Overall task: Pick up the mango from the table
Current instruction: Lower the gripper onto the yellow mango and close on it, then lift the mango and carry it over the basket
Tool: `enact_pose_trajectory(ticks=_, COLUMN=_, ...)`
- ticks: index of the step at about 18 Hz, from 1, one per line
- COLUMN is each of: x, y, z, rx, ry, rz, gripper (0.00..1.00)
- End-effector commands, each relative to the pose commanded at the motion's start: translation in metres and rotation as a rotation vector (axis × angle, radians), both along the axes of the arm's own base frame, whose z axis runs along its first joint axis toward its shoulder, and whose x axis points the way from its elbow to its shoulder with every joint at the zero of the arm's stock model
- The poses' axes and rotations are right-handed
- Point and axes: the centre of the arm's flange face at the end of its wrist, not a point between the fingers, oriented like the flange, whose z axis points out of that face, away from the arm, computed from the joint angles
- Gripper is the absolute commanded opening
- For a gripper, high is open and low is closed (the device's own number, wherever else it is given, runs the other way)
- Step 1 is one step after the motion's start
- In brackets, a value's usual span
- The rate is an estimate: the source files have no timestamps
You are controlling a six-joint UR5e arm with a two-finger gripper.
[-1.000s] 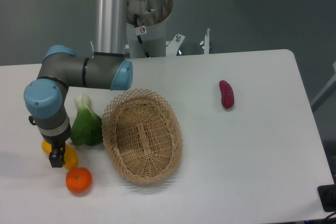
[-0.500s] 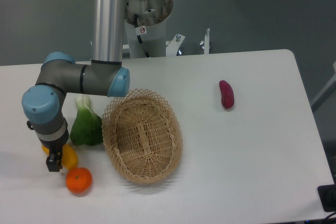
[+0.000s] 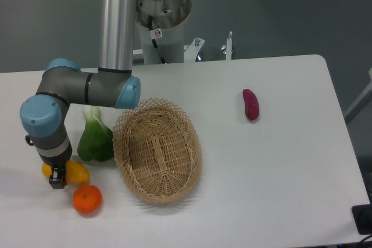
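Yellow mango [image 3: 74,172] lay on the white table [image 3: 279,161] near its left edge, just above the orange [image 3: 87,199] and beside the greens [image 3: 96,137], with the tool [image 3: 57,179] down across it, grip unclear

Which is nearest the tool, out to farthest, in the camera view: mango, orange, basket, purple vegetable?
From the tool:
1. Mango, right at it.
2. Orange, just below-right.
3. Basket, mid-table.
4. Purple vegetable, far right.
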Motion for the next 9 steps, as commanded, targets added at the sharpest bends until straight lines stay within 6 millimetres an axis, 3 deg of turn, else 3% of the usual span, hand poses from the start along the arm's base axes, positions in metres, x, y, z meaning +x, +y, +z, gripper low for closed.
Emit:
enact_pose_trajectory(ticks=4, x=0.009, y=0.004, z=0.012, rx=0.017, ry=-0.006, rz=0.051, gripper=0.54)
enact_pose_trajectory(ticks=6, x=0.009, y=0.005, z=0.017, rx=0.022, ry=-0.010, rz=0.093, gripper=0.44)
enact_pose_trajectory(ticks=9, x=0.009, y=0.005, z=0.029, rx=0.040, ry=-0.008, rz=0.101, gripper=0.44)
